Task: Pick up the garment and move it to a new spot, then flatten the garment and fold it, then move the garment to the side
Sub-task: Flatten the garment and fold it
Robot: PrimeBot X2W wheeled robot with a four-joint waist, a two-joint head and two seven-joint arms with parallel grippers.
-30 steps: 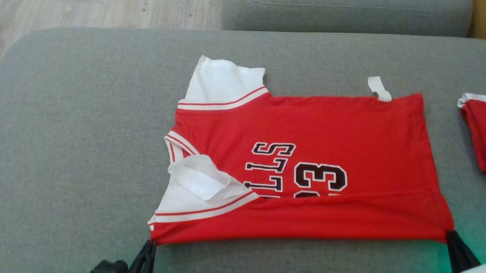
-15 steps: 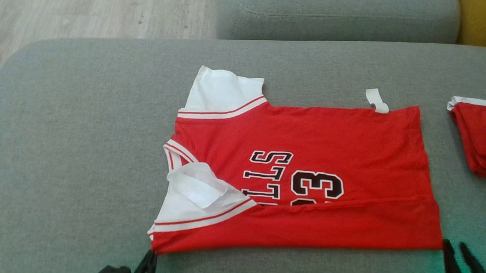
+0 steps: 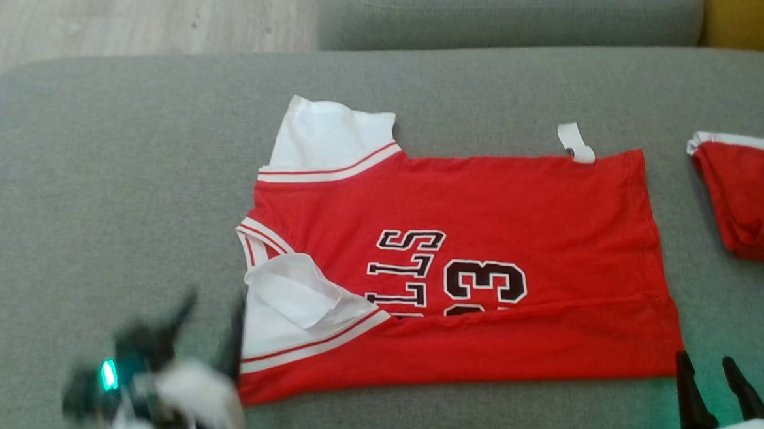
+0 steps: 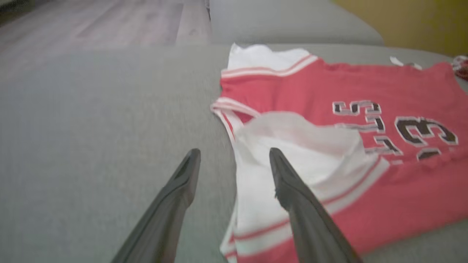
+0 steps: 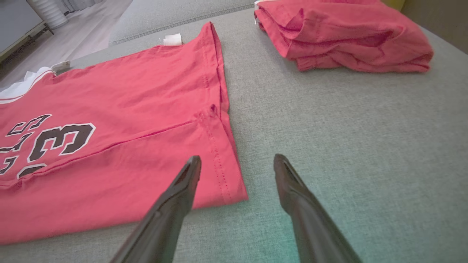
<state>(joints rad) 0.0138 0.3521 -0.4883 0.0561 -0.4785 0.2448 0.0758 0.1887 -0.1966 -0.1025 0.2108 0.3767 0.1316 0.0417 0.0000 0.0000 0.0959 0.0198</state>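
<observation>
The garment (image 3: pixel 486 226) is a red jersey with white sleeves and black lettering. It lies flat on the grey sofa cushion (image 3: pixel 95 193), and its near long edge is folded over the print. My left gripper (image 3: pixel 210 316) is blurred at the lower left, beside the near sleeve corner; in its wrist view the left gripper (image 4: pixel 234 155) stands open over the white sleeve (image 4: pixel 292 146). By the near hem corner my right gripper (image 3: pixel 707 363) is open, and the right gripper (image 5: pixel 237 160) holds nothing above the hem corner (image 5: pixel 226 182).
A second red garment (image 3: pixel 759 195) lies folded at the cushion's right edge; it is the folded red garment (image 5: pixel 340 33) in the right wrist view. A grey backrest (image 3: pixel 497 11) runs along the far side. Wooden floor (image 3: pixel 105 10) lies beyond the cushion's left end.
Both grippers have let go of the jersey's near edge and opened. The left arm has risen and swung left of the sleeve corner. The head view has shifted a little.
</observation>
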